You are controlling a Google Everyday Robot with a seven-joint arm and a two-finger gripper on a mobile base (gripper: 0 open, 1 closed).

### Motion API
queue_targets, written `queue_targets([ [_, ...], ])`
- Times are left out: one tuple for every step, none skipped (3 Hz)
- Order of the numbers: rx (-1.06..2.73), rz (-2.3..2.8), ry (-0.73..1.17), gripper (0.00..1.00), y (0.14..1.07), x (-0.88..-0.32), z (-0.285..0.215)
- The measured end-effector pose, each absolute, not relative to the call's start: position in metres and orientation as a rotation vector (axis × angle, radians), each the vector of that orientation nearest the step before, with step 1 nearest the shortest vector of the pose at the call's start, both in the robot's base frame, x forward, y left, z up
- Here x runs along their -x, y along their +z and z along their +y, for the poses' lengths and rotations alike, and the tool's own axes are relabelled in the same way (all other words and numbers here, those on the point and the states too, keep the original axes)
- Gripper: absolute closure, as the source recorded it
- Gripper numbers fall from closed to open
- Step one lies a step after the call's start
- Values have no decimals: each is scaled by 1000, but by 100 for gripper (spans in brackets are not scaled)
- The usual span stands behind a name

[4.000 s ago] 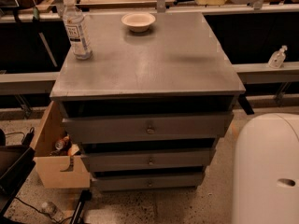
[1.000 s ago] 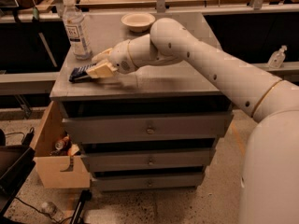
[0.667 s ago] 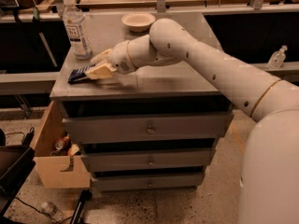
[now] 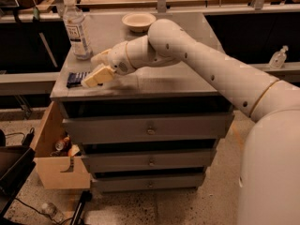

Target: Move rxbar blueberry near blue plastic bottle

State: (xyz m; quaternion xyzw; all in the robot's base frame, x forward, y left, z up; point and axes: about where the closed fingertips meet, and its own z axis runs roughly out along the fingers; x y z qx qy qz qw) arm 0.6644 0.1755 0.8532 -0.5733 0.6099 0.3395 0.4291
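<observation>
The rxbar blueberry (image 4: 76,79), a flat dark navy bar, lies on the grey cabinet top (image 4: 154,78) near its front left corner. The blue plastic bottle (image 4: 76,29), clear with a white cap and white label, stands upright just behind the bar at the left edge. My gripper (image 4: 97,67) reaches in from the right and is low over the top, right beside the bar's right end. Its fingers (image 4: 96,77) stand apart, and the lower one touches or overlaps the bar's end. The bar is not between them.
A cream bowl (image 4: 138,20) sits at the back middle of the cabinet top. The cabinet has three drawers below. An open cardboard box (image 4: 58,165) with clutter stands on the floor at the left. A small clear nozzle bottle (image 4: 278,57) sits on a ledge at the right.
Four seconds ago the arm was off the cabinet and no bar lay on top. Now the arm reaches across and the bar lies by the bottle. My gripper has opened.
</observation>
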Motion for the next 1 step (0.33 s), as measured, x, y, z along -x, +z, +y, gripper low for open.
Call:
queue_targets([
  [1433,1521,850,0,853,-664,177],
])
